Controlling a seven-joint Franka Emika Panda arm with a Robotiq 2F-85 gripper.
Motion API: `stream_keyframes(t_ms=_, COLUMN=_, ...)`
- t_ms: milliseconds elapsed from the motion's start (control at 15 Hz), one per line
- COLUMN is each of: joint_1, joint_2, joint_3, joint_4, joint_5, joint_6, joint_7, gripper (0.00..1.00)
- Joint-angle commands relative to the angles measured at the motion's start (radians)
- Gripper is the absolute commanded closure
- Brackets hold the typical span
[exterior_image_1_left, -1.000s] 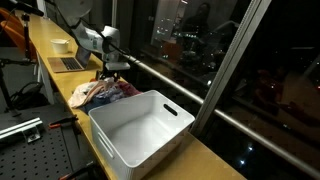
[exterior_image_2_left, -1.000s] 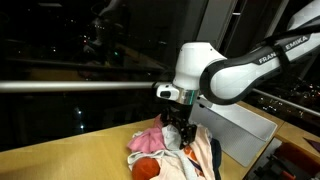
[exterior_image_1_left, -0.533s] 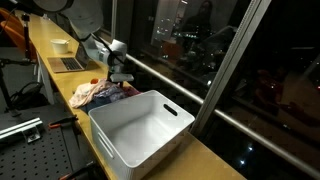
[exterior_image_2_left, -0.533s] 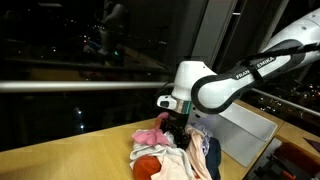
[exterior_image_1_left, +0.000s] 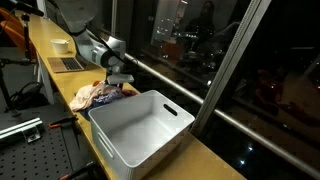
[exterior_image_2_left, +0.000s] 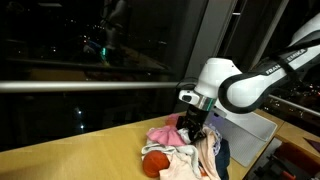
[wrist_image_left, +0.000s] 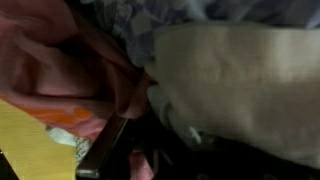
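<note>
Lit indoors, night-black windows (exterior_image_1_left: 190, 40) showing glare — wrist view blurred, dim.

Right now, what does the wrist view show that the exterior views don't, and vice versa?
Wrist only: a close-up of the folds, with pink cloth on the left, beige cloth on the right, and a dark gripper finger pushed in between them. Whether it pinches anything is unclear.

Exterior only: the arm, the white bin beside the pile, and the laptop and bowl farther along the table.

Shared: the pile of clothes with the gripper down in it, and the yellow tabletop.
</note>
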Motion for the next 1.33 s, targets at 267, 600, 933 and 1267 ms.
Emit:
stream_keyframes(t_ms=267, joint_1=-0.012, joint_2=-0.355, joint_3=0.010, joint_4=-0.403, joint_5=0.004, joint_6=0.148, joint_7=0.048, gripper=0.94)
stream_keyframes(t_ms=600, joint_1=-0.028, joint_2=-0.627, joint_3=0.003, joint_4=-0.519, joint_5=0.076, joint_6=0.118, joint_7=0.035, gripper=0.94)
stream_keyframes(t_ms=933, joint_1=0.005, joint_2=-0.852, joint_3=-0.094, joint_4=-0.491, joint_5=0.114, joint_6=-0.019, joint_7=0.039, gripper=0.94)
stream_keyframes(t_ms=1267, joint_1=-0.013, joint_2=-1.027, joint_3=-0.217, joint_4=-0.403, joint_5=0.081, joint_6=-0.217, joint_7=0.049, gripper=0.94)
